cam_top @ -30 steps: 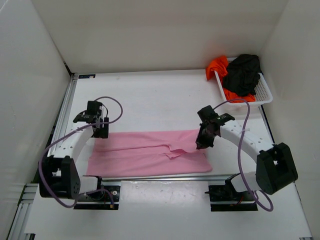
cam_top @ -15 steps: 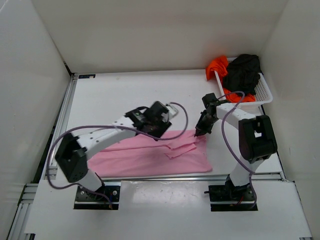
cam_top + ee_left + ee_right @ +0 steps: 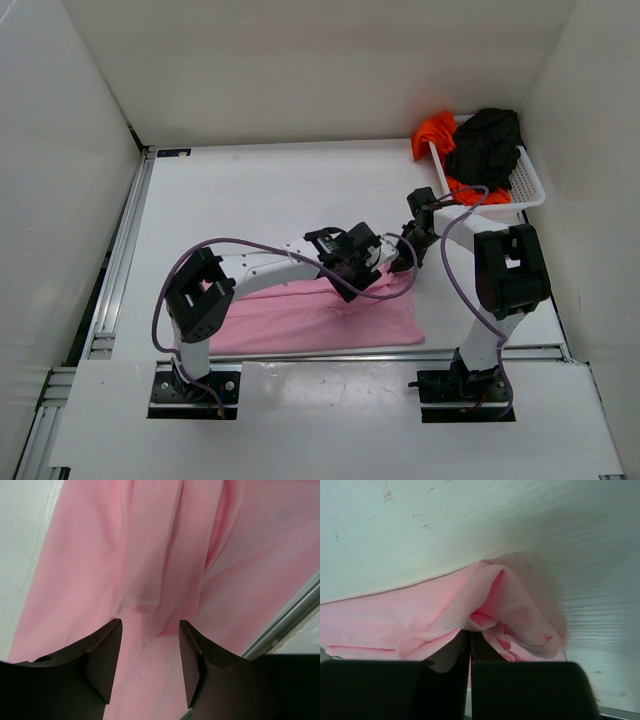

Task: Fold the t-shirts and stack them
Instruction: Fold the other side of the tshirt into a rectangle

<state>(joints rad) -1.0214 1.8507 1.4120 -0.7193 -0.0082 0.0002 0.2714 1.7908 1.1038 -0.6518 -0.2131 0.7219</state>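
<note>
Top external view: The light pink fabric t-shirt (image 3: 280, 320) lies flattened as a long band on the white table (image 3: 250, 200), close to the near edge. Its right end is rumpled. The left arm reaches across the body of the garment, and the left gripper (image 3: 348, 280) sits over the shirt's right half. The right gripper (image 3: 403, 256) is at the shirt's far right corner, close beside the left one. From this view I cannot tell how either claw stands. A white plastic mesh basket (image 3: 530, 190) stands at the far right corner of the table. It holds a crumpled black fabric t-shirt (image 3: 485, 145), with a bright orange-red fabric t-shirt (image 3: 435, 130) beneath it and spilling over the basket's left rim.

Left wrist view: The left gripper (image 3: 150, 645) has its dark fingers (image 3: 102, 655) spread apart, with creased pink fabric between and beneath them and nothing gripped. A metal rail (image 3: 290, 610) shows at lower right.

Right wrist view: The right gripper (image 3: 470, 647) has its fingers pressed together, pinching a fold of the pink shirt. The fabric bunches into a raised hump above the tabletop.
</note>
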